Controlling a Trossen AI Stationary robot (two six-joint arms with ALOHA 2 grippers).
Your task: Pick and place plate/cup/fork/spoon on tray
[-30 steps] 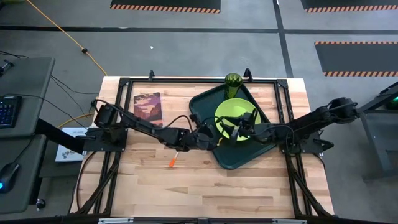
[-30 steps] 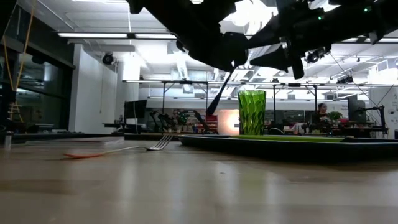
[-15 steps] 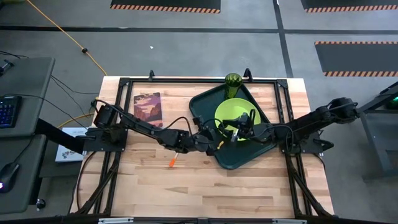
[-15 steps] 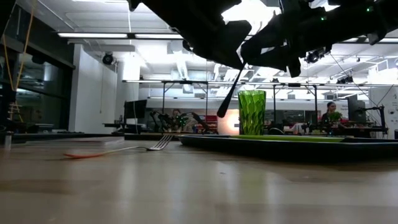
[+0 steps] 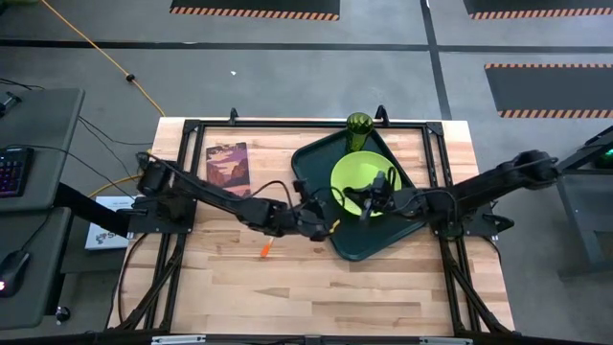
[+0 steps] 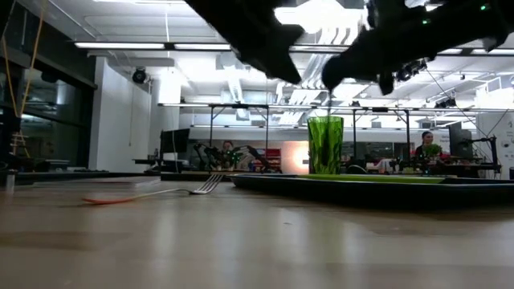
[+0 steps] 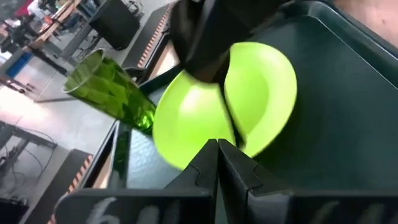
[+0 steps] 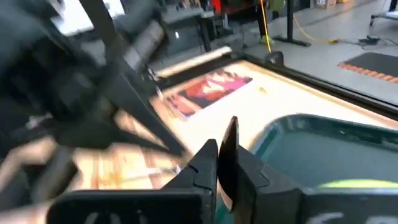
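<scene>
A thin dark spoon is held in the air over the lime-green plate, which lies in the dark-green tray. My left gripper and my right gripper face each other over the tray. Both are shut on the spoon. In the high view the left gripper is at the tray's left rim and the right gripper is above the plate. The green cup stands in the tray's far corner. The orange-handled fork lies flat on the table left of the tray. My left gripper pinches one end of the spoon between its two fingers, coming from the table's left and slanting slightly down. The spoon runs on toward the other gripper, clear of the plate. My right gripper pinches the spoon's other stretch between its two fingers, coming nearly level from the table's right. A short piece of the spoon sticks out past the fingertips. I cannot tell which end this is.
A maroon picture book lies on the table's far left part. A black frame runs around the table top. Bare wood lies toward the near edge, around the fork.
My left gripper has carried the spoon a little toward the table's near edge, up to the right gripper. My right gripper has rolled and shut on the spoon. The spoon, which hung slanted below the left gripper, now spans between the two grippers.
</scene>
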